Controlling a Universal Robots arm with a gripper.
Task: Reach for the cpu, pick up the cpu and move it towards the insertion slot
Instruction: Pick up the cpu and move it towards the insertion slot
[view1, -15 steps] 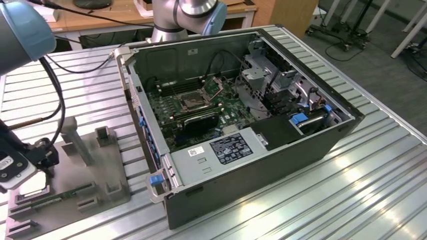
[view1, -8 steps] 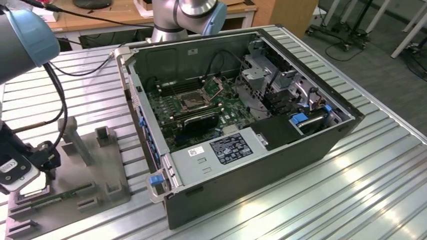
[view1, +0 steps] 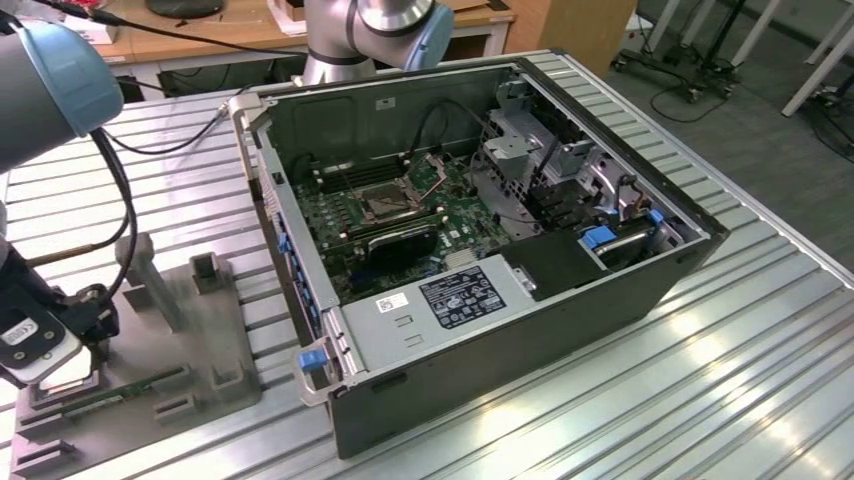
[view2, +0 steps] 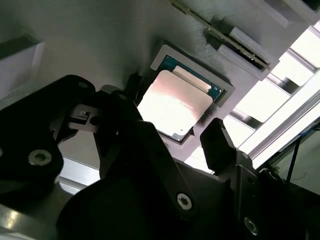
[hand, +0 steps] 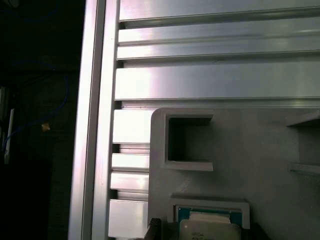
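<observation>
One arm (view1: 54, 90) bends down over the table (view1: 667, 380) at the exterior view's left, its wrist pointing straight down onto a grey tray (view1: 214, 330) that lies close beside the table's edge rail. The pincer (view2: 174, 106) hangs low over the tray with its two dark fingers (view2: 217, 140) spread apart, one on either side of the cpu (view2: 175, 107). It is open and holds nothing. Whether the fingers touch the chip's sides cannot be told.

The cpu lies flat in its square recess in the tray, pale metal top upward, with a strip of green edge showing. A memory stick (view2: 220, 33) stands on edge in a holder just in front of it, on the side nearer the exterior camera.

The insertion slot (view1: 378, 205) is well apart from the pincer, on the green board inside the open computer case (view1: 534, 290) standing in the middle of the table.

In the exterior view the upper arm is cut off by the frame, and the wrist body hides the fingertips. In the first wrist view the chip (hand: 210, 230) is cut off at the frame's edge.
</observation>
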